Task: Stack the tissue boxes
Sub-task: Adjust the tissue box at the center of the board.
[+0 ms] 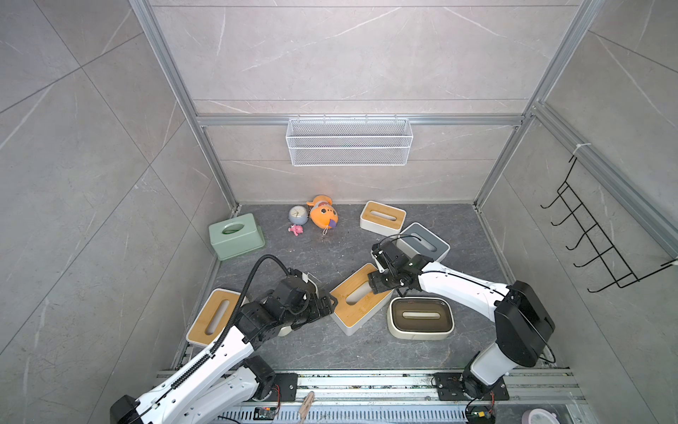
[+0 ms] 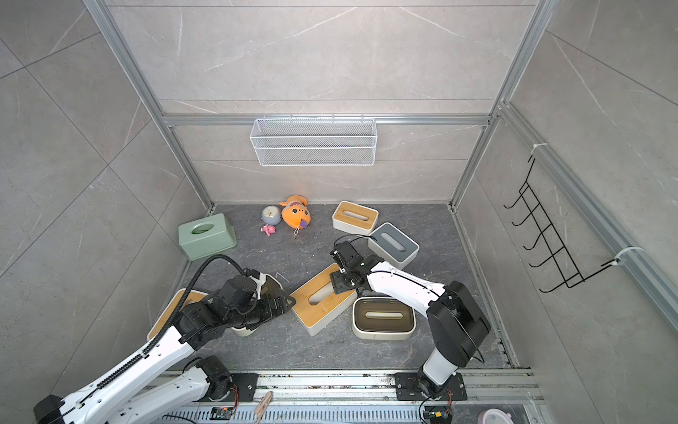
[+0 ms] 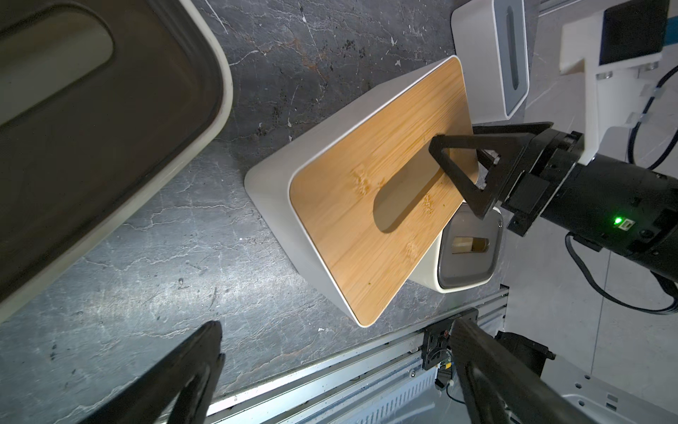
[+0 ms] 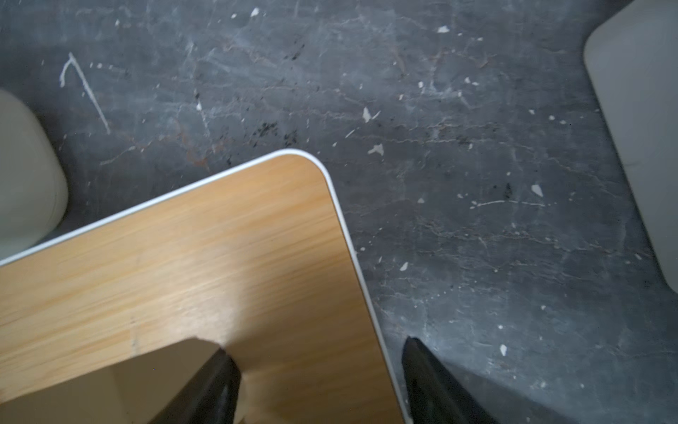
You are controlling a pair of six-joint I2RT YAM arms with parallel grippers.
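The right gripper (image 1: 379,284) is down on the far end of the middle wooden-lid box (image 1: 350,312), which lies slantwise in the centre of the dark floor (image 1: 330,348); in the right wrist view one finger (image 4: 209,385) stands in the lid's slot and the other is outside the short end wall, so the jaws are partly apart and straddle that end; I cannot tell whether they press on it.

The left gripper (image 1: 328,304) hovers just beside the box's near-left end, its jaws spread wide and holding nothing.

No box sits on another:
- a cream box with a brown lid (image 1: 420,317) stands just beside the middle box on the right;
- a second cream box (image 3: 110,147) lies mostly hidden under the left arm;
- another wooden-lid box (image 1: 212,317) lies by the left wall;
- the green box (image 1: 236,236) is in the back left;
- a third wooden-lid box (image 1: 382,217) and the grey-lid box (image 1: 425,244) sit close together in the back right.

An orange fish toy (image 1: 323,216) lies near the back wall.
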